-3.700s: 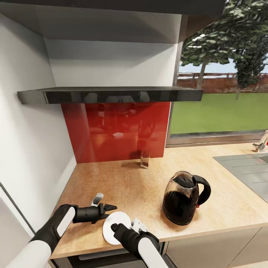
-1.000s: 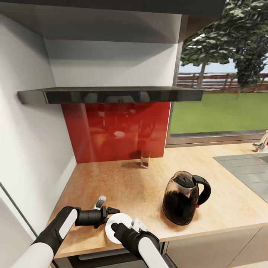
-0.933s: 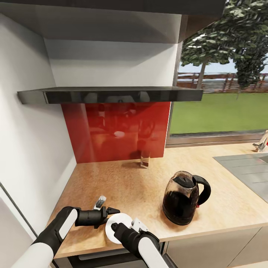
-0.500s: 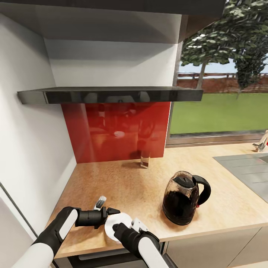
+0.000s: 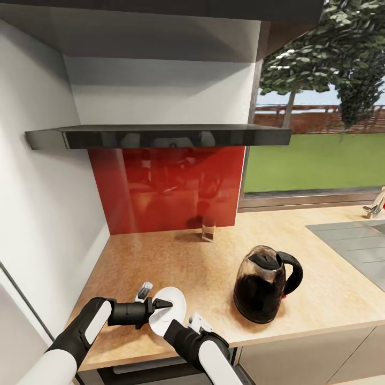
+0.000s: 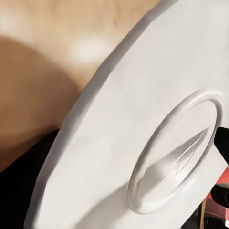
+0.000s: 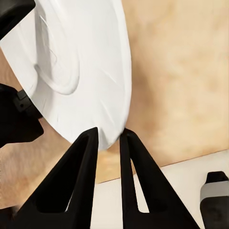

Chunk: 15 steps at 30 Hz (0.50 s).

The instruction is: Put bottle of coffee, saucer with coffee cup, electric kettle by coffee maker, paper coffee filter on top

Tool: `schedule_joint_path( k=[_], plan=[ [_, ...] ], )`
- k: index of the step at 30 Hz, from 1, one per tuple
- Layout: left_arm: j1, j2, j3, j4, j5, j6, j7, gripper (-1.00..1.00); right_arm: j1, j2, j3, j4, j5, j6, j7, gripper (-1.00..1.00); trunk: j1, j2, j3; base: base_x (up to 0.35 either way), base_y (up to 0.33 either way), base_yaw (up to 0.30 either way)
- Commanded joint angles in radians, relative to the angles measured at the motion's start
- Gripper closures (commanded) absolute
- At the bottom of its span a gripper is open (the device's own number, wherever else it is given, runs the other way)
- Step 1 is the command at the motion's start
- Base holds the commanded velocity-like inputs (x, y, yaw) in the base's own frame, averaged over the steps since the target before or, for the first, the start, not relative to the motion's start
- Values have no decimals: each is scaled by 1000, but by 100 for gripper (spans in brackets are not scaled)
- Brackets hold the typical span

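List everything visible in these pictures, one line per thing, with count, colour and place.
saucer: one, white, tilted up off the countertop near its front edge, its rim between the right pincer's fingers
electric kettle: one, dark with a black handle, standing on the countertop right of the saucer
glass: one, clear, at the back of the countertop against the backsplash
countertop: one, light wood
backsplash: one, glossy red, behind the countertop
shelf: one, black, above the backsplash
window: one, showing lawn and trees, at the right
left pincer: one, black, at the saucer's left side
right pincer: one, black, gripping the saucer's rim
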Motion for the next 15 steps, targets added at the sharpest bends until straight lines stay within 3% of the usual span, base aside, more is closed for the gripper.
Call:
schedule_joint_path(
  k=[1, 15],
  plan=[
    [-1, 1, -4, 0, -11, 1, -3, -100, -1, 0, 0, -1, -9, 2, -7, 100, 1, -2, -3, 0, 0, 0],
    [-1, 5, -1, -1, -10, 1, -7, -100, -1, 0, 0, -3, -9, 2, -7, 100, 1, -2, -3, 0, 0, 0]
  ],
)
